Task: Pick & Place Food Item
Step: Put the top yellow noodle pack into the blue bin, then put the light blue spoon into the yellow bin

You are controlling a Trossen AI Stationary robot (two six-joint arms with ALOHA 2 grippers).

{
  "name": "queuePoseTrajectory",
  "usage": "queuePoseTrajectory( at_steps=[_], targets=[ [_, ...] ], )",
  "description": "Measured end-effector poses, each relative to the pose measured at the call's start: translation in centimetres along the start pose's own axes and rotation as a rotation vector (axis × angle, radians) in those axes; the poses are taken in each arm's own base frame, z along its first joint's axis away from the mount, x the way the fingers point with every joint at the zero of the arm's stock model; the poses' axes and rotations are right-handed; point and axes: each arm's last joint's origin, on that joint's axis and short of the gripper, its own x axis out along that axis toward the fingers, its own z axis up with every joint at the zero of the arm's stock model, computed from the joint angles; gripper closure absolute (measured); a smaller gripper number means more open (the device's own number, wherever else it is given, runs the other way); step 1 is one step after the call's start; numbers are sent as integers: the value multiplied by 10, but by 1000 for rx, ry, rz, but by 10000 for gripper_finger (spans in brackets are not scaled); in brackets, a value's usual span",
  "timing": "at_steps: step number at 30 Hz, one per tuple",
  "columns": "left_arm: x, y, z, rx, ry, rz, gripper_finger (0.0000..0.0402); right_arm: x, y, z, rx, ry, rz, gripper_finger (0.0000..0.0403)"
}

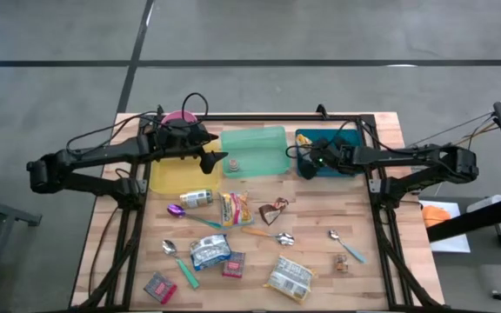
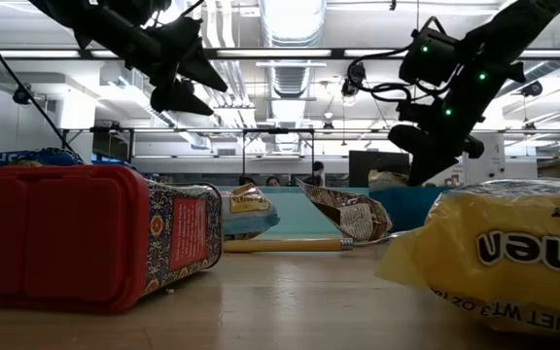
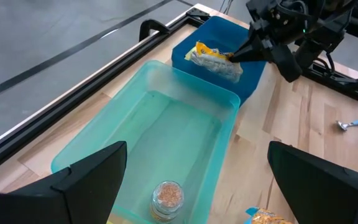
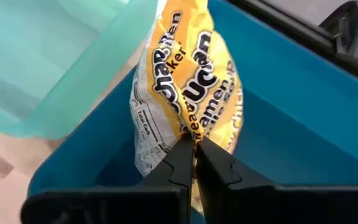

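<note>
Right gripper (image 4: 194, 163): upper right of centre in the high view, jaws pinching the yellow ramen packet (image 4: 182, 81) at its lower edge; packet sits inside the blue bin (image 3: 219, 37). Left gripper (image 3: 197, 180): above the yellow bin at upper left of centre, jaws spread, holding nothing. Small jar (image 3: 167, 198) inside the teal bin.

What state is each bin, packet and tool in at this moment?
Left tool: open, holding nothing, above the yellow bin.
Right tool: shut on the noodle packet.
Noodle packet: pinched at its edge, inside the blue bin.
Blue bin: holds the noodle packet.
Green bin: holds one small jar.
Small jar: upright, lid on.
</note>
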Motion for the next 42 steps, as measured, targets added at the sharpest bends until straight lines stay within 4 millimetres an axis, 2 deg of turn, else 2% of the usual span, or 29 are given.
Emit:
queuePoseTrajectory(
  at_steps=[9, 20, 26, 36, 42],
  targets=[
    [0, 0, 0, -1, -1, 8, 4, 0, 1, -1, -5, 10, 29, 382],
    [0, 0, 0, -1, -1, 8, 4, 0, 2, -1, -7, 21, 53, 251],
    [0, 0, 0, -1, -2, 8, 4, -4, 4, 8, 7, 8, 64, 209],
    [0, 0, 0, -1, -1, 7, 4, -32, 10, 36, -35, 94, 54, 202],
    [0, 0, 0, -1, -1, 8, 4, -56, 22, 39, -40, 199, 113, 202]
  ],
)
